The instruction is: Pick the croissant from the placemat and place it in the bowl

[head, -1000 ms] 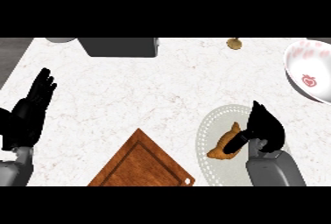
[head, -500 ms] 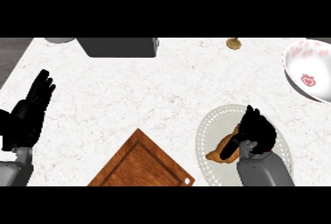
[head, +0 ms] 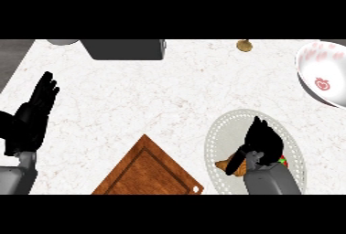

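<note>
Moved: the right hand (head: pixel 262 139) has slid left over the croissant (head: pixel 232 165), which now shows only as a golden-brown end by the wrist; the left hand is unchanged.
Counter (head: pixel 155 96): white marbled stone, faint veins.
Cutting board (head: pixel 148 171): reddish wood, grooved border, set corner-up at the lower edge.
Placemat (head: pixel 219 135): pale oval with a dotted rim, under the croissant and hand.
Bowl (head: pixel 324 73): white, red motifs, at the right edge, well apart from the croissant.
Dark box (head: pixel 125 49): grey, at the top edge.
Right hand state: fingers extended over the croissant, hiding most of it.
Left hand (head: pixel 32 116): flat, fingers straight, resting at the left.
Writing: none legible.
</note>
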Robot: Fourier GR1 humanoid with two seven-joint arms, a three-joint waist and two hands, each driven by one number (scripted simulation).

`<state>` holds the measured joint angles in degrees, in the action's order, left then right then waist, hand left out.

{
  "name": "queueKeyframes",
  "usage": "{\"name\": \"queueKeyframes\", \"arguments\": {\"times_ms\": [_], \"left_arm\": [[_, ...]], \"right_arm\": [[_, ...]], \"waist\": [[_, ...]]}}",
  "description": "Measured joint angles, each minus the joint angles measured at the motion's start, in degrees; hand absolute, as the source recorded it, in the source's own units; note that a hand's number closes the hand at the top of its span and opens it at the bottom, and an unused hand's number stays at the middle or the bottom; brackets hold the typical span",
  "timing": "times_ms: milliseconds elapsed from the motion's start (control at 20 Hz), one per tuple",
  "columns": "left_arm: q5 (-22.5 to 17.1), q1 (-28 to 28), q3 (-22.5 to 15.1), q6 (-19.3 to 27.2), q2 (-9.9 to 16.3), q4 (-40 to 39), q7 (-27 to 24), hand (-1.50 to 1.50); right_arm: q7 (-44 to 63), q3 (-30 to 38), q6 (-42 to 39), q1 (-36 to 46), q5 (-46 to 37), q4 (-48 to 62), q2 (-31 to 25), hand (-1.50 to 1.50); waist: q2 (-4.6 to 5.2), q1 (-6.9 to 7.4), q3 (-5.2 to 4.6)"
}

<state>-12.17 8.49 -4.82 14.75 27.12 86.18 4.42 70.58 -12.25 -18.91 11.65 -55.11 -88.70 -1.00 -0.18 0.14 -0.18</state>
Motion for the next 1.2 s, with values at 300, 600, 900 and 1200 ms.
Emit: {"name": "queueKeyframes", "arguments": {"times_ms": [300, 600, 900, 1200], "left_arm": [[0.5, 0.27, 0.4, -0.38, -0.49, 0.26, 0.29, 0.0], [0.85, 0.2, 1.08, -1.15, -0.74, 0.59, 0.76, 0.0], [1.84, -1.29, 1.36, -1.7, -1.94, 1.6, 0.56, 0.0], [2.65, -0.5, 2.2, -2.24, -2.25, 1.7, 1.45, 0.0]], "right_arm": [[-0.3, -0.13, 1.64, -0.76, -1.05, 1.79, 0.31, -1.5], [-2.06, 2.1, 3.0, 0.21, 0.99, 4.79, 0.38, 1.5], [-4.11, 2.85, 4.93, 1.66, 0.61, 7.95, 0.02, 1.5], [-6.27, 3.7, 7.0, 1.84, -2.55, 9.41, 0.29, 1.5]], "waist": [[-0.01, 0.09, 0.02], [-0.22, 0.2, -0.19], [-0.61, -0.03, -0.66], [-0.73, -0.02, -0.63]]}}
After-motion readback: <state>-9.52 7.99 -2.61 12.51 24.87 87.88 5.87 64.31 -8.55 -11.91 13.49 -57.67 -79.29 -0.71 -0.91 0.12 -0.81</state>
